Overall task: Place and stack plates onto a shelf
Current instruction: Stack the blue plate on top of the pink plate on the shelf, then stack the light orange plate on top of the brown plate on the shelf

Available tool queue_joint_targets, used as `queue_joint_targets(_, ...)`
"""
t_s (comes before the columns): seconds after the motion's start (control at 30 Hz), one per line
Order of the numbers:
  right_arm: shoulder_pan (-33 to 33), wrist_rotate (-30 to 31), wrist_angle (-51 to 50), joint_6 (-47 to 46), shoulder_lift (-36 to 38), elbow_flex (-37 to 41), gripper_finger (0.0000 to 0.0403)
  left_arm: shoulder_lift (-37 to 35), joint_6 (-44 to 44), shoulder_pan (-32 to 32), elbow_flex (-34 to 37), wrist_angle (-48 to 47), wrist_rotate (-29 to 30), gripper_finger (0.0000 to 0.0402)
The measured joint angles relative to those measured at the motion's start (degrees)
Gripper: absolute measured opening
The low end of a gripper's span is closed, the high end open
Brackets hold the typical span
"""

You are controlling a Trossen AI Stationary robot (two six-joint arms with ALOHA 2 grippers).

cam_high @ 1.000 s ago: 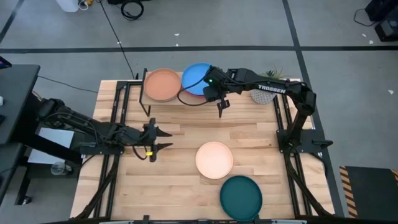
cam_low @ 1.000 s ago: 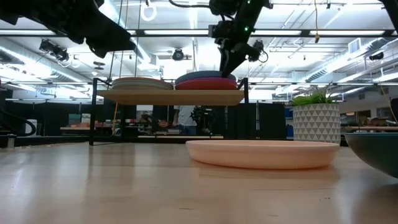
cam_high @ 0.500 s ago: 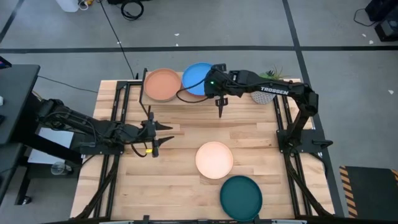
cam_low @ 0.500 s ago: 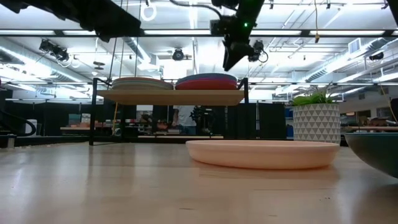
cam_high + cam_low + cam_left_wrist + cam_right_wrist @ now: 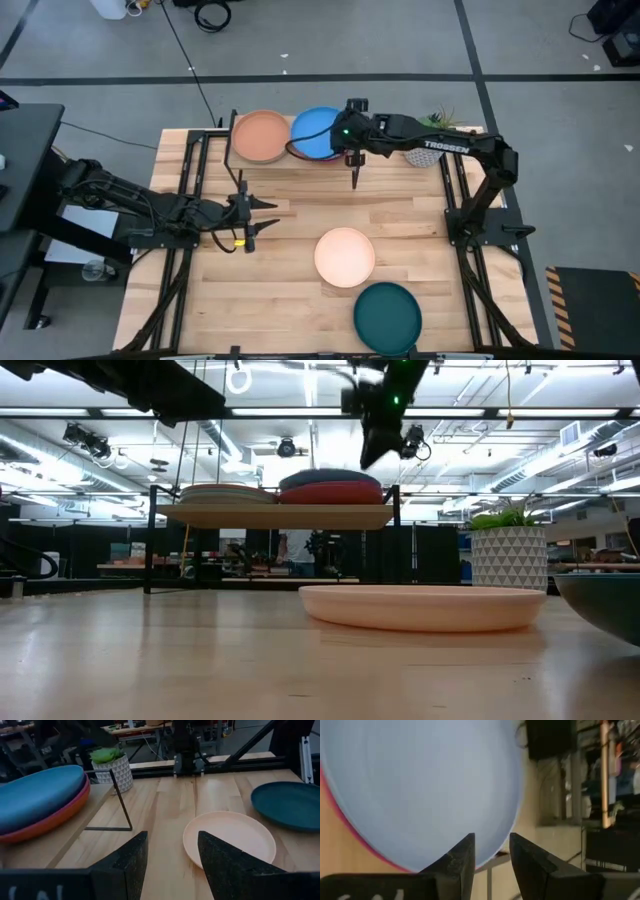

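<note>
Since a second earlier the right arm had drawn back from the shelf [image 5: 262,160] edge and lifted, its jaws [image 5: 354,170] narrowly apart and empty just off the blue plate [image 5: 318,128]. That plate topped a pink one on the shelf's right half; an orange plate [image 5: 260,135] capped the left stack. On the worktop [image 5: 290,300] lay the peach plate [image 5: 345,256] and, near the front edge, the teal plate [image 5: 388,315]. The left jaws [image 5: 246,218] waited open over the worktop's left side. The plates looked light, rigid and smooth, so a firm pinch on the raised rim seemed best.
</note>
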State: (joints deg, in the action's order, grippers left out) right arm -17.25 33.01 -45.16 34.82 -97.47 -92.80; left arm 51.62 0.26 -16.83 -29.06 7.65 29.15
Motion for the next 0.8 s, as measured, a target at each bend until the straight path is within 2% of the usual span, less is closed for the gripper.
queue_joint_targets(0.1,1.9,-0.3,-1.8,-1.0,1.3,-0.4,0.0127,0.0,-0.1,0.0,0.0,-0.8,0.0,0.018)
queue_joint_targets(0.2,4.4,-4.5,-6.3,-5.9,3.3,-0.5,0.0127,0.0,-1.2,-0.1,0.0,-3.4,-0.9,0.018)
queue_joint_targets(0.37,9.8,-15.1,-13.4,-18.5,4.0,-0.6,0.0127,0.5,-1.3,-0.2,0.0,-6.1,-7.8,0.018)
queue_joint_targets(0.53,16.7,-19.5,-13.6,-28.3,3.9,2.8,0.0127,6.5,-2.9,-0.2,-0.1,-3.5,-13.2,0.018)
queue_joint_targets(0.67,22.2,-19.5,-10.1,-36.3,3.9,8.7,0.0127,14.1,-2.6,-0.2,-1.6,-1.2,-15.3,0.018)
queue_joint_targets(0.8,27.9,-16.0,-5.9,-44.2,4.2,15.2,0.0127,21.1,-0.9,-0.9,-6.8,-1.6,-17.1,0.018)
